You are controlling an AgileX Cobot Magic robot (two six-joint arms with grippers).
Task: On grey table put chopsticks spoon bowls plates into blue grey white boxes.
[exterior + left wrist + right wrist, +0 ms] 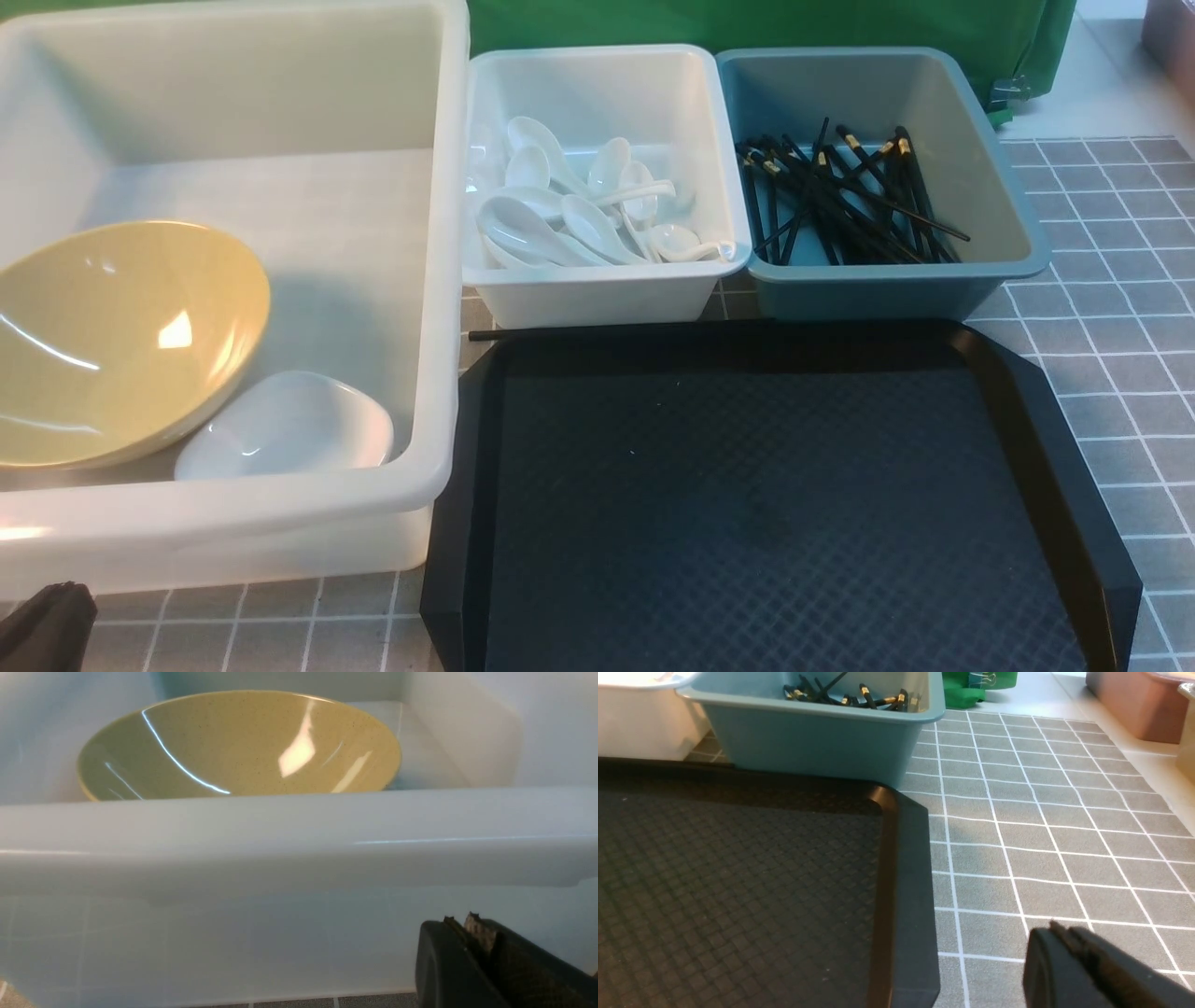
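Grey tiled counter (1102, 308) carries three bins and a black tray (766, 504). Big translucent tub (233, 523) sits on the robot's left; inside it the yellow-olive bowl (112, 341) leans tilted against the tub's left wall, and a small white plate (285, 427) lies just beside it, touching its lower rim (only one plate clearly visible, cannot tell if a second is under it). White box (597, 289) in the middle holds a heap of white spoons (579, 201). Blue-grey box (896, 285) next to it, sides touching, holds a pile of black chopsticks (840, 201) with gold bands. One more black stick (579, 329) lies on the counter between the white box and the tray's far edge. Tray surface is bare. Left claw (469, 926) is pressed together, holding nothing, low outside the tub's near wall. Right claw (1059, 933) is also pressed together, gripping nothing, hovering over the counter just to the right of the tray.
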